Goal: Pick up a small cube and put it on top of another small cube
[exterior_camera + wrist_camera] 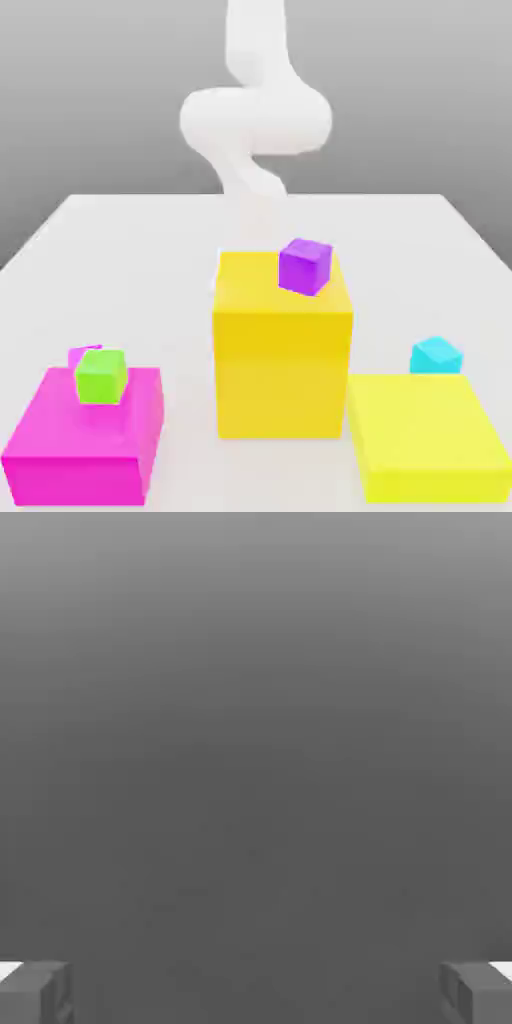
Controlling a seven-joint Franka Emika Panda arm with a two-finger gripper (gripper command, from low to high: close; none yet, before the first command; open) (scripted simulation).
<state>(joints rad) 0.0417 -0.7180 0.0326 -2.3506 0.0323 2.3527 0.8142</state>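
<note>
Arm [255, 110] stands upper centre of the exterior frame, behind the tall yellow block [282, 350]. Jaws released: in the hand view the two fingertips [35, 992] sit wide apart at the lower corners, nothing between them. Purple cube [305, 266] rests on the block's top, centre frame, below and in front of the arm. Green cube [101, 376] sits on the magenta block [85, 440], lower left; cyan cube [435, 355] lies on the desk [150, 240], right, behind the low yellow slab [430, 440]. Judgement: descent toward purple cube required.

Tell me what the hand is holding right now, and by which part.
Nothing. The hand is open, its fingers spread wide with only bare grey background between them.
</note>
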